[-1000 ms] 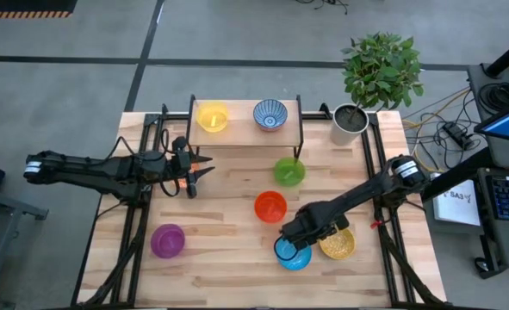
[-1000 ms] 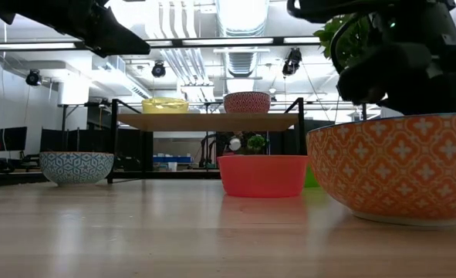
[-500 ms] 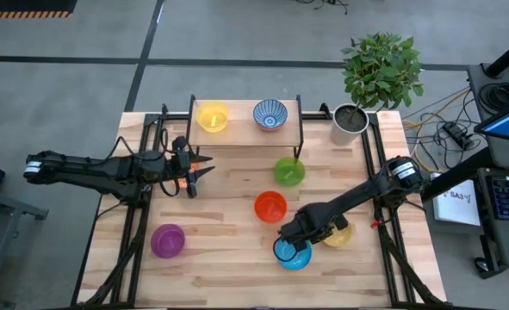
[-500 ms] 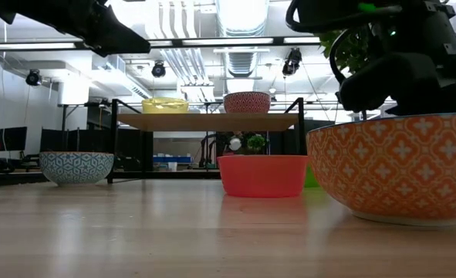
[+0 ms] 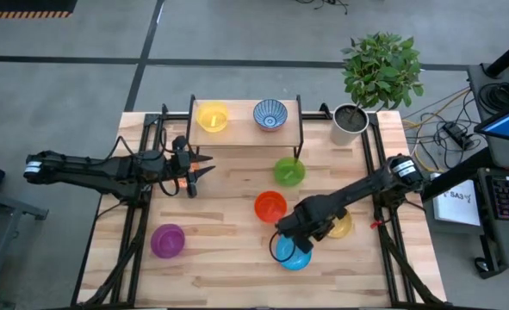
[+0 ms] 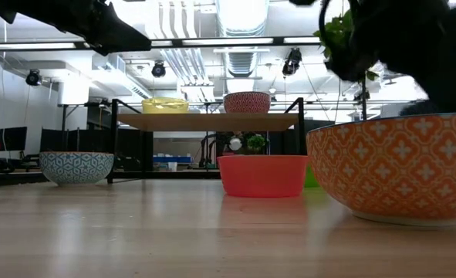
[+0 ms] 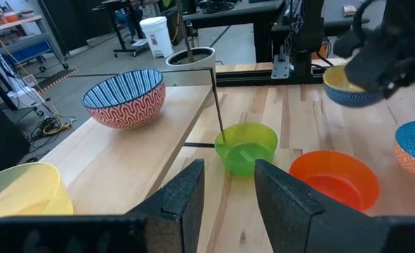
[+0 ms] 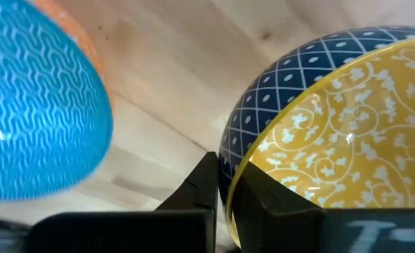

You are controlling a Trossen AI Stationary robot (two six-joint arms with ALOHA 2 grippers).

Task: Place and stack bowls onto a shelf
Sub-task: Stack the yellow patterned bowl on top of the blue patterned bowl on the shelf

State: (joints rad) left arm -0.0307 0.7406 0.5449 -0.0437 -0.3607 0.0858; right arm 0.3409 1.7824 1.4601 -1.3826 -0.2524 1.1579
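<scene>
**Carrying the speckled yellow bowl to the shelf**

The right gripper [image 5: 310, 231] has its fingers pinched on the rim of the speckled yellow bowl [image 8: 333, 133], one inside and one outside, above the near right part of the table [image 5: 228, 267]. The bowl looks lifted, though I cannot be sure it is clear of the wood. To do this well, raise it high enough to pass the blue bowl [image 5: 292, 252] just beside it, then travel towards the shelf [image 5: 241, 131] keeping the bowl level, since a rim pinch lets it swing.

The red bowl [image 5: 270, 207] and green bowl [image 5: 289, 171] lie between here and the shelf, so go over them. On the plank sit a yellow bowl [image 5: 212, 116] and a patterned bowl [image 5: 270, 114]; the patterned one seems the likelier to stack into. The left gripper [image 5: 198, 170], fingers apart, waits just in front of the shelf. A purple bowl [image 5: 168, 240] and a plant pot [image 5: 350, 122] stand aside.
</scene>
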